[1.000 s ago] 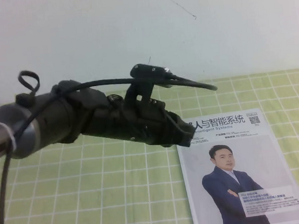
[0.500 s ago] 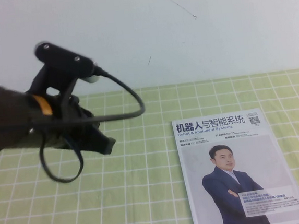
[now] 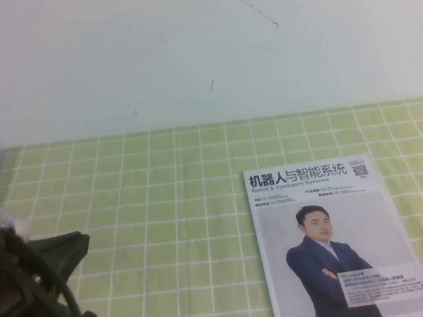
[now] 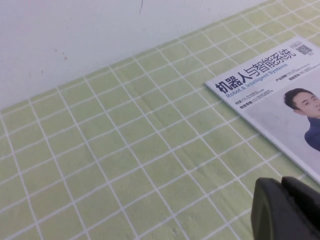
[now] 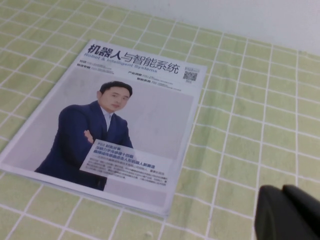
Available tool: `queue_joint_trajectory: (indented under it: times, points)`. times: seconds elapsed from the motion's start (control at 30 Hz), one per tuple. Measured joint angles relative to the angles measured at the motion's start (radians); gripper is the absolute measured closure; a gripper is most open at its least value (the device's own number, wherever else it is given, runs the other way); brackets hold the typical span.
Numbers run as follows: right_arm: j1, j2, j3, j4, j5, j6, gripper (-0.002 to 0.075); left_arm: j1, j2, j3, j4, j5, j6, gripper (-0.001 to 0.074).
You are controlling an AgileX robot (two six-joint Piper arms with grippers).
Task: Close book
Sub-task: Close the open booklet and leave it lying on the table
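Note:
The book (image 3: 337, 244) is a magazine lying flat and closed on the green checked cloth at the right, cover up, with a man in a blue suit on it. It also shows in the left wrist view as the book (image 4: 280, 95) and in the right wrist view as the book (image 5: 110, 125). My left gripper (image 4: 285, 192) is shut and empty, hanging over bare cloth well to the left of the magazine; its arm (image 3: 27, 293) fills the lower left corner. My right gripper (image 5: 282, 192) is shut and empty, off the magazine's right side.
The green checked cloth (image 3: 164, 207) covers the table up to a white wall (image 3: 187, 49) at the back. Open cloth lies between the left arm and the magazine.
The left arm has swung from above the magazine's top left corner back and down to the lower left corner of the high view. The magazine has not moved.

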Motion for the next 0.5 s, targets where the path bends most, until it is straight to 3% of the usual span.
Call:
queue_joint_trajectory:
  times: [0.5]
  points:
    - [0.000, -0.004, 0.021, 0.006, -0.024, 0.000, 0.0729, 0.000, -0.151, 0.018, 0.049, 0.004, 0.015, 0.0738]
